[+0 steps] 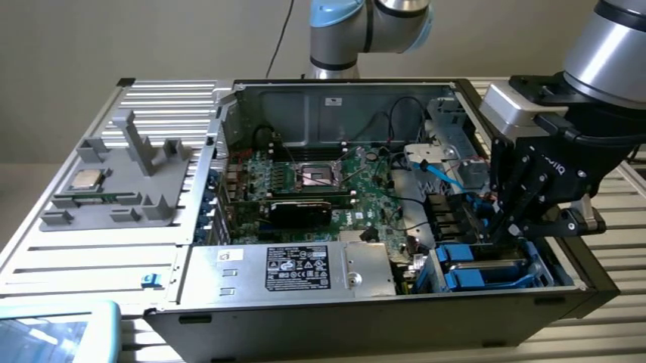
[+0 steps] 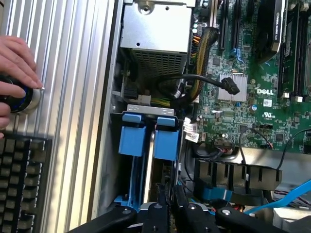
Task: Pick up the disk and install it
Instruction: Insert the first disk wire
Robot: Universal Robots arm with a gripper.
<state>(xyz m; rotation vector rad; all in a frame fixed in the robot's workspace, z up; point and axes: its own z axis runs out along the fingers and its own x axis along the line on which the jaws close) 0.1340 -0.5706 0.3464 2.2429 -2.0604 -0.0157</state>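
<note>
The pincer (image 2: 169, 195) has its two dark fingers drawn close together, nearly closed. In the wrist view they appear to clamp the near edge of the disk (image 2: 166, 140), which stands on edge in the drive bay with its blue carrier tab towards the camera. Just beside that disk stands a second blue carrier (image 2: 132, 135). Beyond the pair, farther from the pincer, sits the power-supply box (image 2: 154, 34) with its perforated grille. The green motherboard (image 2: 252, 97) lies off to one side of the fingers. On the other side, outside the case, a person's hand (image 2: 17, 68) rests on a round black knob (image 2: 17, 99) on the ribbed metal surface (image 2: 73, 97), just beside a keyboard (image 2: 19, 179).

In the exterior view the pincer reaches down into a corner of the open computer case (image 1: 343, 83), its fingertips among the blue carriers. To the exterior view's left of the pincer lies the power-supply box. Well apart from it, outside the case, a grey holder (image 1: 126, 178) carries a small CPU chip (image 1: 83, 180).
</note>
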